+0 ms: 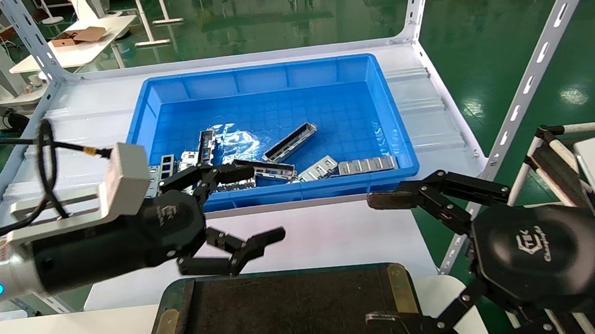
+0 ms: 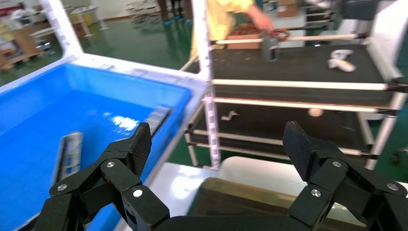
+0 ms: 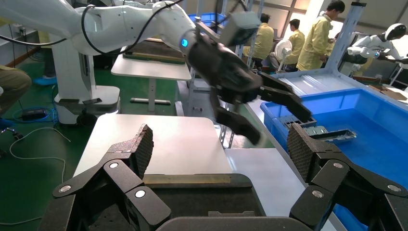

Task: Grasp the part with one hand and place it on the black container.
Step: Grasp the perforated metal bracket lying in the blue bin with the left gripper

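In the head view the left claw (image 1: 250, 205) is at the middle left of the frame, released, with nothing between its fingers. One finger reaches over the near wall of the blue bin (image 1: 269, 79); the other hangs lower, over the white worktop (image 1: 335, 238), just above the far edge of the black container (image 1: 288, 316) at the bottom centre.

The parts lie in the near half of the bin, in the middle of the frame. Which one is meant cannot be told for sure. The clearest candidate is the part (image 1: 290, 142), a slim slotted bar that lies alone on the bin floor, up and to the right of the left claw. Its long axis runs diagonally, from lower left to upper right. The other silver strips (image 1: 366, 165) lie along the near wall, some of them touching.

The right claw (image 1: 374, 259) is at the lower right of the frame, also released and empty, beside the right end of the container and outside the bin.

I judge that the left claw is nearer to the part. To grasp it, this claw probably needs to go forward into the bin and turn so that its fingers close across the bar, not along it.
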